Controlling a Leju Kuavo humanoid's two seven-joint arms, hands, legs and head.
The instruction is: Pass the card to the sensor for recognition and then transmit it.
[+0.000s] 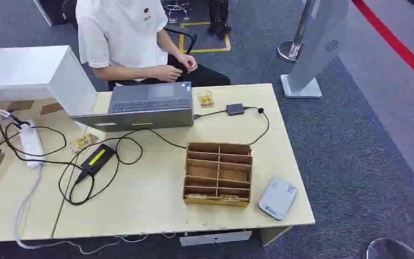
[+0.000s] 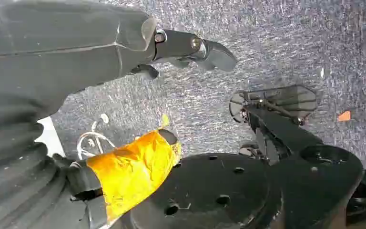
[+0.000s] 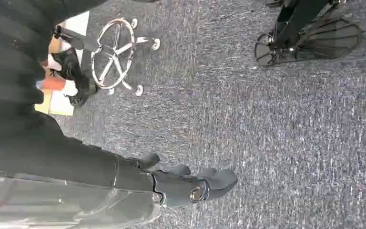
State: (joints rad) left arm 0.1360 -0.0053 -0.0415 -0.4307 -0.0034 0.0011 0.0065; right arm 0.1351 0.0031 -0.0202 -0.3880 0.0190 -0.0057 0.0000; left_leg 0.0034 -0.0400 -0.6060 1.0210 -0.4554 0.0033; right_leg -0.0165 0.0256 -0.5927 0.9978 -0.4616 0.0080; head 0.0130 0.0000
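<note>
Cards [image 1: 218,197] are lying in the box's [image 1: 218,174] front slots, left of the sensor [image 1: 277,197] on the worktop [image 1: 151,205], while both hands, left hand [image 2: 190,50] and right hand [image 3: 190,183], are hanging spread and empty, so picking a card is seemingly pending.

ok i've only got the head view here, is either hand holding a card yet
Observer: No. The left hand hangs over grey carpet, thumb and fingers apart, nothing in it.
Operator: and the right one
Observer: The right hand holds nothing either; it is also down over the carpet.
Operator: anything on the floor by it
Observer: A chrome chair base stands on the carpet, apart from the right hand.
</note>
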